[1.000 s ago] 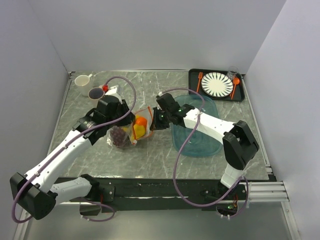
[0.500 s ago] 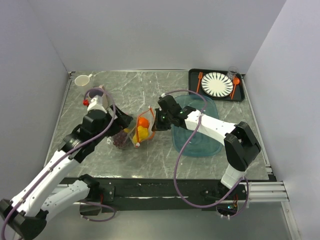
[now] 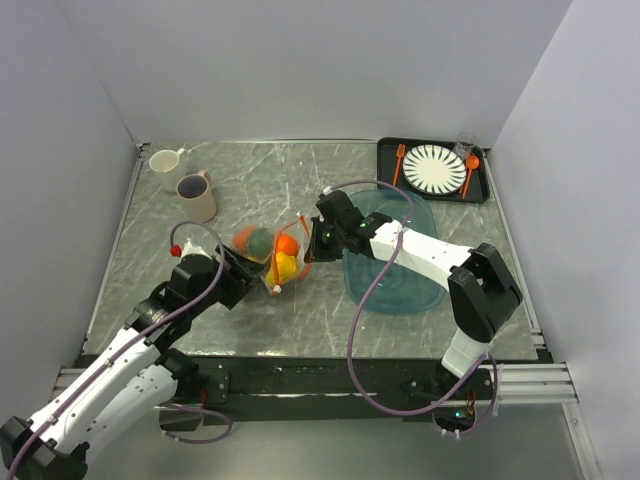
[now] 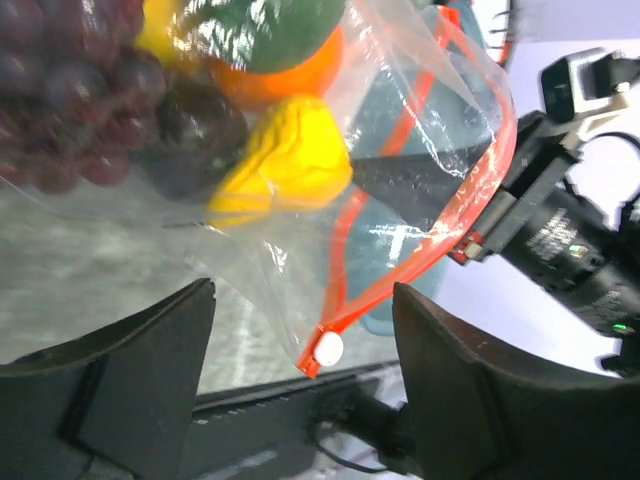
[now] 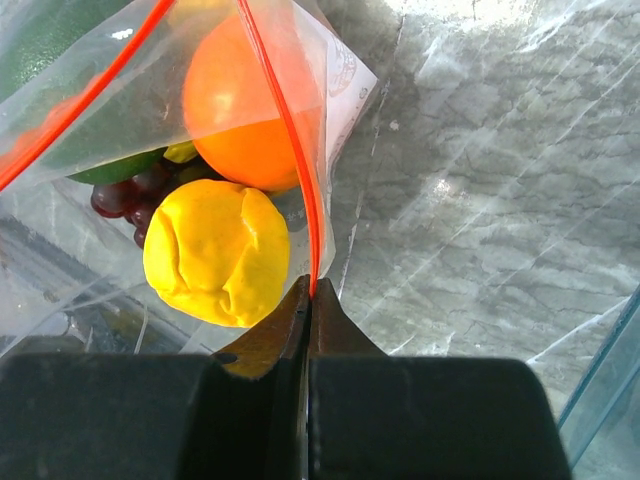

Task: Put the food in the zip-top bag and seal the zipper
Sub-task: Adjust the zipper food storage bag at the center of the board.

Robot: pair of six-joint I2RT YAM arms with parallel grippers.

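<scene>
Bag [image 3: 272, 262] lies mid-table on the marble top [image 3: 300, 180], between the two grippers, its mouth toward the right arm. Food is inside it: orange [image 5: 245, 110], yellow piece [image 5: 215, 250], grapes [image 4: 70, 120] and green piece [image 4: 270, 25], reaching close to the mouth. In the top view a red-orange bit beside the green piece is too small to identify.

Zipper [image 5: 285, 130] runs along the mouth. The two strips part into a loop in the left wrist view, so the mouth is not sealed there. White slider [image 4: 328, 347] sits at the strip's near end, down toward the table.

Right gripper [image 5: 308, 290] has its jaws clenched on the zipper strip, fingertips meeting on it midway along one side of the mouth and lifting that edge of the bag off the table.

Left gripper [image 4: 300, 290] is released, its fingers [image 4: 130, 370] spread wide and well above the table. The slider corner shows in the gap between them; I can't tell whether it touches either finger.

Teal tray [image 3: 395, 265] is just right of the bag, under the right arm. Two mugs [image 3: 197, 197] stand far left. The plate [image 3: 434, 168] with fork [image 3: 399, 163] and spoon [image 3: 470, 170] is on a black tray at the far right corner.
</scene>
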